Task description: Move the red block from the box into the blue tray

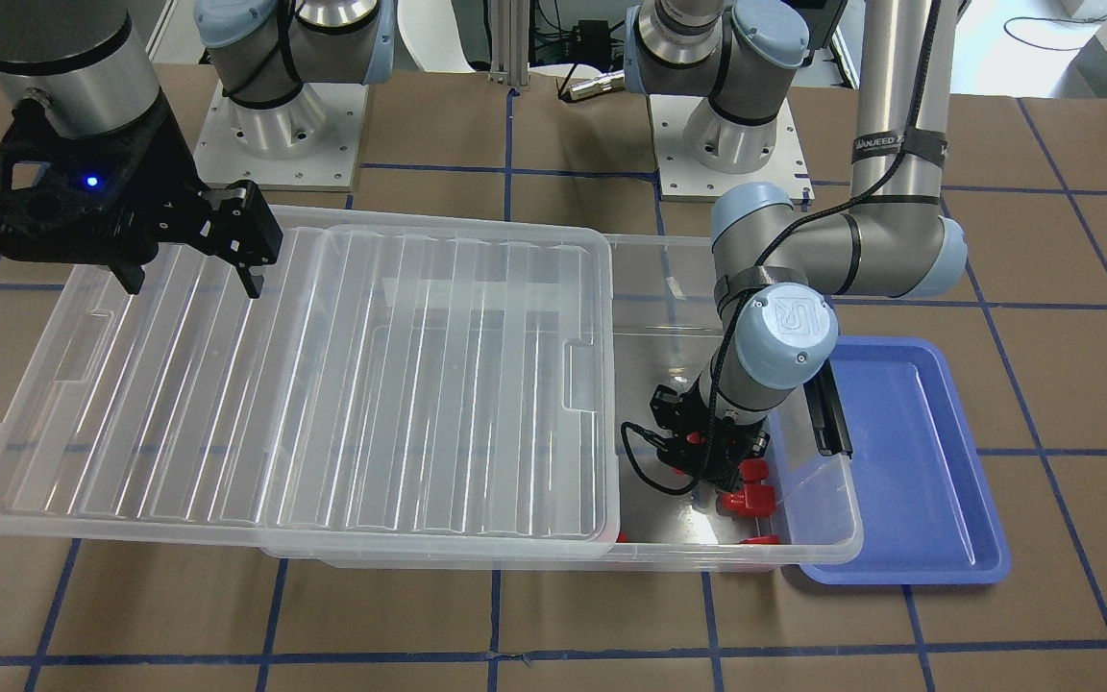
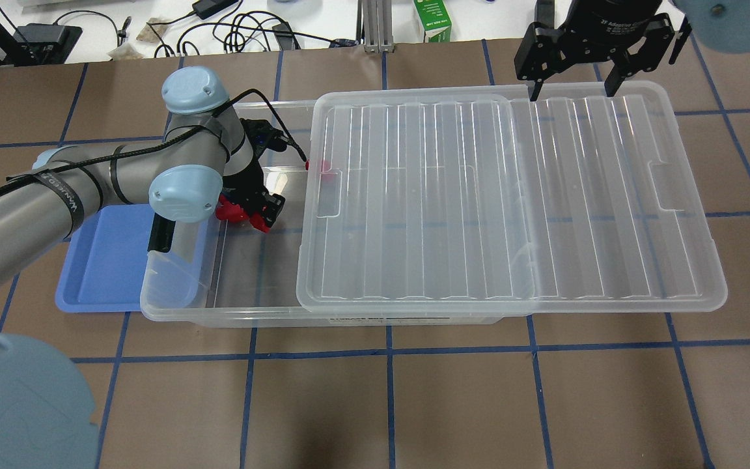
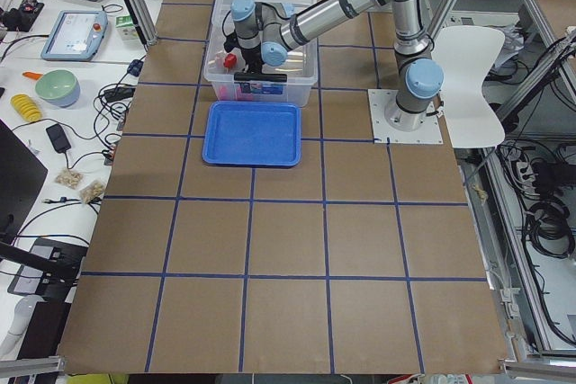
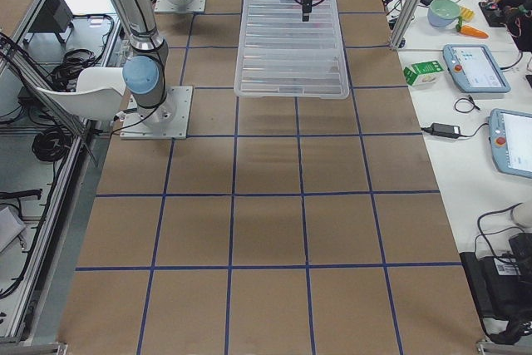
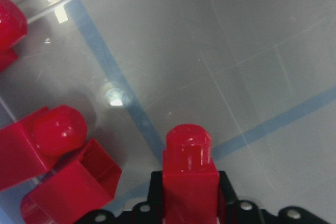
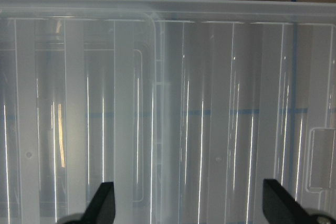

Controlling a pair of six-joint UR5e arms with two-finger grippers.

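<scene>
The box (image 1: 827, 538) is a clear bin with its ribbed lid (image 1: 323, 384) slid aside, leaving one end uncovered. My left gripper (image 1: 712, 466) reaches down into that uncovered end, also seen in the overhead view (image 2: 254, 212). In the left wrist view it is shut on a red block (image 5: 191, 174), stub pointing away, just above the box floor. The blue tray (image 1: 909, 461) lies empty beside that end of the box (image 2: 105, 267). My right gripper (image 1: 193, 285) hangs open and empty over the lid's far end (image 2: 572, 91).
Other red pieces lie on the box floor by the left gripper (image 5: 50, 140), (image 5: 73, 184), (image 1: 750, 498). One more red piece (image 2: 323, 168) shows at the lid's edge. A black latch bar (image 1: 830, 418) sits on the box end facing the tray.
</scene>
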